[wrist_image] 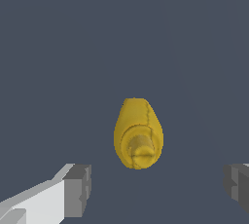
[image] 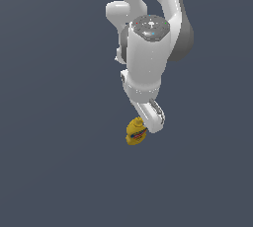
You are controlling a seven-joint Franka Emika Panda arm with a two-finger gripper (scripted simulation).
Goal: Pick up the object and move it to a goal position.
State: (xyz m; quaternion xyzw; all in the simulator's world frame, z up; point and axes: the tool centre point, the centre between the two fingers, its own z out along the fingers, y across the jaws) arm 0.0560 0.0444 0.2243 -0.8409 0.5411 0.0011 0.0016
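In the wrist view, one grey finger pad (wrist_image: 78, 189) of the end effector (wrist_image: 158, 189) sits at one side, the yellow squeeze bottle (wrist_image: 138, 133) lies in the middle beyond the fingertips with its nozzle cap pointing toward the camera, and the other pad stands at the far edge. The fingers are spread wide, touching nothing. In the exterior view the bottle (image: 136, 132) lies on the plain grey desk (image: 54, 162), just beside the end effector (image: 154, 117) on the exterior view's left.

Surfaces: simulator render
Bottle (wrist_image: 138, 133) matt yellow plastic; arm (image: 146, 58) glossy white shell; finger pads (wrist_image: 78, 190) dull grey.
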